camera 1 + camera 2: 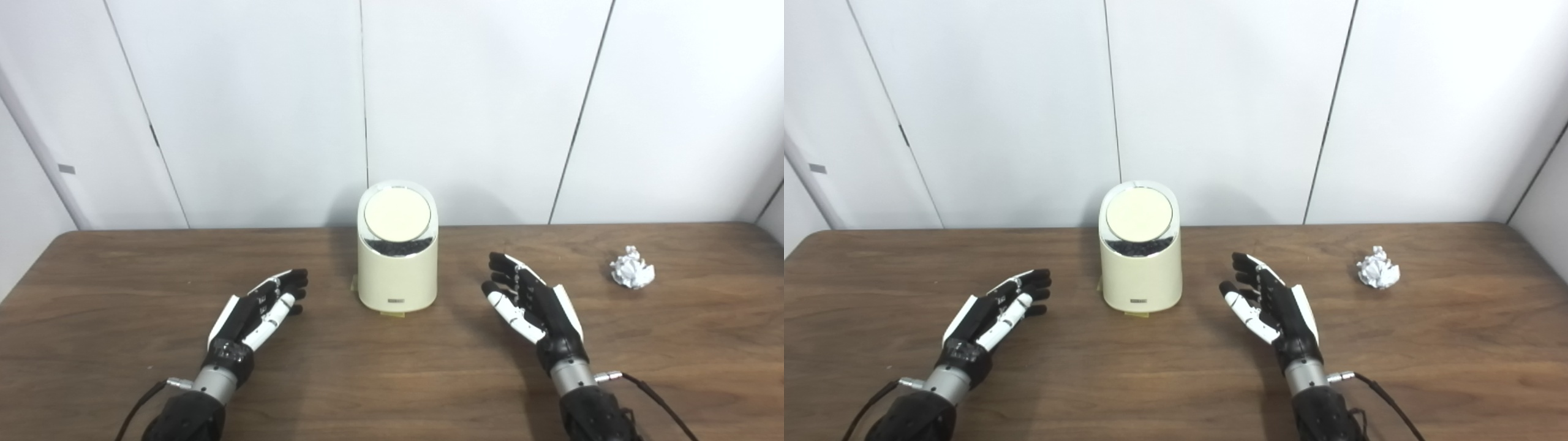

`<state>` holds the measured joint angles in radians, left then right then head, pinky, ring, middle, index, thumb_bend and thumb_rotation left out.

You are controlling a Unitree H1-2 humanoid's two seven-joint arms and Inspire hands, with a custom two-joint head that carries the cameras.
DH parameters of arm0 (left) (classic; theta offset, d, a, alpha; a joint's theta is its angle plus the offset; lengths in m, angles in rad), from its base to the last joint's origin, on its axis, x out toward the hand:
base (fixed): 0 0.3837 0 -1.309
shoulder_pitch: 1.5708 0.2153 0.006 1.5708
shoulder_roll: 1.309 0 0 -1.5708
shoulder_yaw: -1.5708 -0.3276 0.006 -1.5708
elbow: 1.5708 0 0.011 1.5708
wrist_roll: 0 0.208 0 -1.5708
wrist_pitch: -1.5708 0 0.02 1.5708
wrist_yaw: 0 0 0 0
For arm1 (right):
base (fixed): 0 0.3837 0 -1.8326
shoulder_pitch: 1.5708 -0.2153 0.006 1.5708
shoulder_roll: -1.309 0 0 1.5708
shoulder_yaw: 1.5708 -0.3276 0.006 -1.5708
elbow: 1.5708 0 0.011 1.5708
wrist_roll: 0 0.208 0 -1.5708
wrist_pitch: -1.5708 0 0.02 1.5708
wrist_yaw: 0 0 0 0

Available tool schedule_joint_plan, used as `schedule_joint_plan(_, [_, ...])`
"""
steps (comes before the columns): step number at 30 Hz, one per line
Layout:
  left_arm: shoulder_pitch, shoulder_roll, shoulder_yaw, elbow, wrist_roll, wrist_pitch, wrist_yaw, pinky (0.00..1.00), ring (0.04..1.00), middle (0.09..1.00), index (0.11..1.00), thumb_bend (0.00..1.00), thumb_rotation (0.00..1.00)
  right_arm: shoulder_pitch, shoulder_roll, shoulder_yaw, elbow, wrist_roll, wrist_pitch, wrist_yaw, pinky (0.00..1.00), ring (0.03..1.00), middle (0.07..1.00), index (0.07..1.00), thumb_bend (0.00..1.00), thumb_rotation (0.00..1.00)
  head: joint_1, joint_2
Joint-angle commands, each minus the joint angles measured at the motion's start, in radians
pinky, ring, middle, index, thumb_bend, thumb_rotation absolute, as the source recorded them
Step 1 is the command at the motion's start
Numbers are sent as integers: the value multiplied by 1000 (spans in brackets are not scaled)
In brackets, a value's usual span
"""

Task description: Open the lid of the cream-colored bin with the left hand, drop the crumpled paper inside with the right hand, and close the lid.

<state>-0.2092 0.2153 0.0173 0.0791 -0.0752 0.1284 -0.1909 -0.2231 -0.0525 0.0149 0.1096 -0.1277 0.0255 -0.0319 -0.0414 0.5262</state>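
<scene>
The cream-colored bin (pixel 397 278) stands upright at the middle of the wooden table, its round lid (pixel 397 212) tilted toward me with a dark gap showing below the lid's front edge. A white crumpled paper ball (pixel 633 268) lies on the table far to the right. My left hand (pixel 260 311) rests open to the left of the bin, fingers stretched toward it and holding nothing. On the other side of the bin, my right hand (pixel 533 303) is open too, palm facing inward, well short of the paper.
The brown wooden table (pixel 392 380) reaches to a white panelled wall (pixel 392 110) right behind the bin. A small yellowish pad (pixel 392 314) peeks out under the bin's base. Thin cables run from both wrists.
</scene>
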Motion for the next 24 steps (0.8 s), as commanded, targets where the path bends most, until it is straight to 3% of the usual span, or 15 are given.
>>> schedule_joint_plan(1, [-21,11,-11,-8,11,0,-8,795,856,859,858,257,548,-37,-3,-3,-28,4,-26,-3,772,840,844,813,230,493,-1,1])
schedule_joint_plan(4, [-31,23,-21,-46,40,0,-2,816,884,890,897,360,605,-40,-7,1,-20,-6,-38,-6,767,839,843,814,228,486,1,0])
schedule_joint_plan(7, [-44,21,-17,-91,74,22,29,870,916,916,908,594,593,-41,-12,4,-9,-11,-60,-5,760,835,842,816,220,492,-1,-2])
schedule_joint_plan(10, [-64,24,-19,-120,114,37,50,853,914,921,904,734,585,-42,-11,4,-12,-12,-54,-4,760,835,841,814,218,496,-1,-2])
schedule_joint_plan(15, [-143,-11,3,-161,114,99,86,901,938,934,925,814,658,-40,-5,3,-18,-13,-39,-6,757,834,841,815,222,499,-7,-1])
schedule_joint_plan(18, [-216,-12,-2,-144,134,99,92,940,953,945,940,770,722,-40,-3,3,-23,-16,-28,-8,762,835,842,813,226,482,-9,-2])
schedule_joint_plan(24, [-363,-26,-42,-156,211,170,107,939,963,949,935,856,724,-40,0,-1,-27,-7,-16,-4,768,838,842,816,224,487,-9,0])
